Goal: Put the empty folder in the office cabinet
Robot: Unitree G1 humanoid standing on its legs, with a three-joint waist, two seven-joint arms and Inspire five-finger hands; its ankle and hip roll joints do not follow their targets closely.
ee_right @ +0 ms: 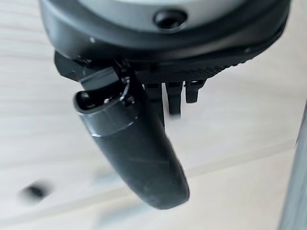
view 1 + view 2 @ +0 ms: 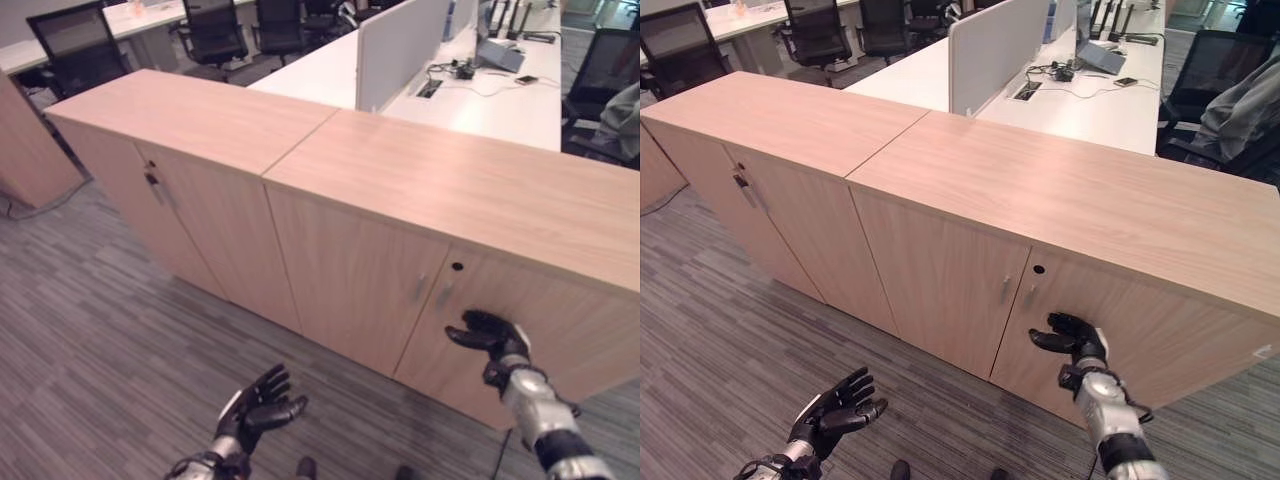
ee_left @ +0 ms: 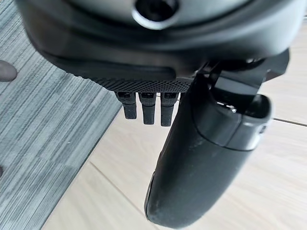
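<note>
the right hand [image 2: 492,338] reaches to the closed door of the office cabinet [image 2: 400,250], just below its keyhole [image 2: 457,266] and right of the two door handles [image 2: 432,291]; its fingers [image 1: 175,98] look loosely spread, holding nothing, perhaps touching the wood. the left hand [image 2: 258,405] hangs low over the carpet floor [image 2: 90,340], fingers [image 3: 148,110] wide and empty. the head views show a white worktop [image 2: 500,95] behind the cabinet.

An office: low light-wood cabinets [image 2: 400,200] with closed doors across the centre, long white table [image 2: 480,90] with a white divider panel [image 2: 400,45] at 12 o'clock, black mesh swivel chairs [image 2: 215,30] at 11 o'clock, grey striped carpet [image 2: 90,340] underfoot.
</note>
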